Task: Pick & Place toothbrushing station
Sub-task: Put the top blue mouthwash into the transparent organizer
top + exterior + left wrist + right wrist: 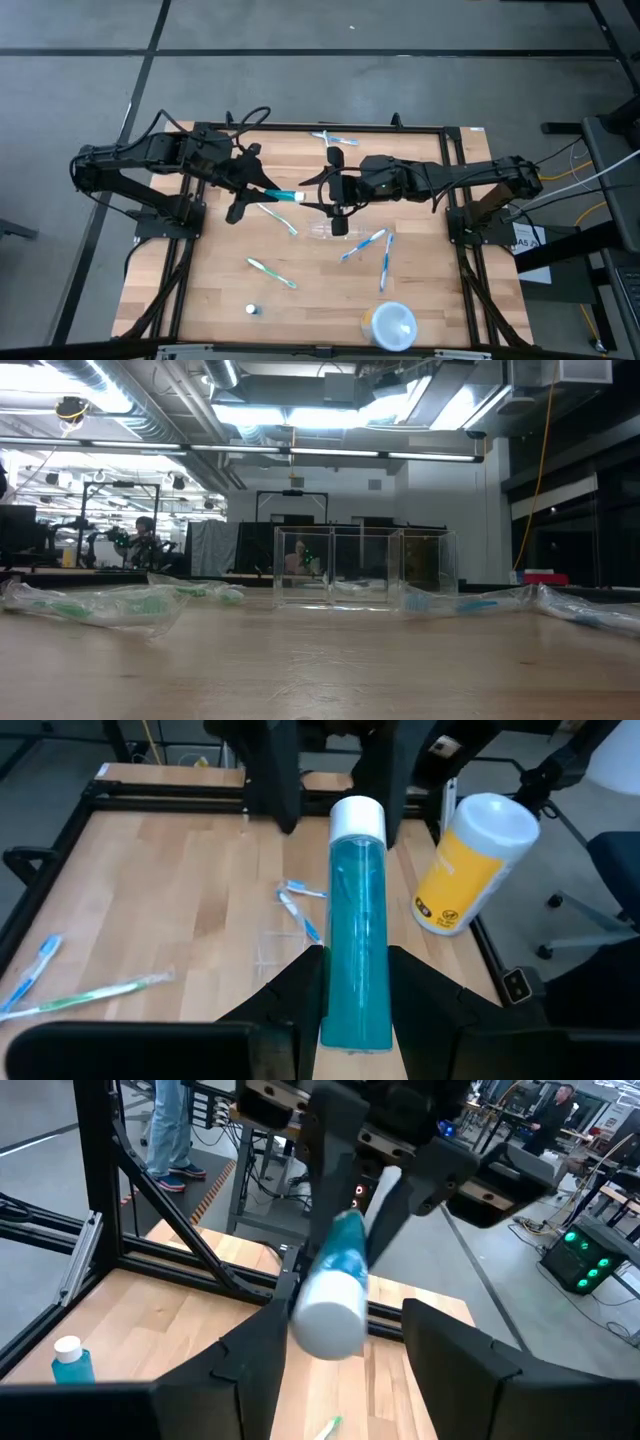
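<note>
Grips one white-capped teal plastic tube (357, 900) in the left claw (355, 960), flanks its cap with the right claw (345, 1310) spread wide, and reveals, low view only, three cells in the one clear plastic holder (365, 570) mid-worktop (210, 280) among about six toothbrushes (272, 272).

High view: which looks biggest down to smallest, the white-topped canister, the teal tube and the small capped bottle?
Largest to smallest:
1. white-topped canister
2. teal tube, though it is raised in the left gripper, so nearer the camera
3. small capped bottle
</note>
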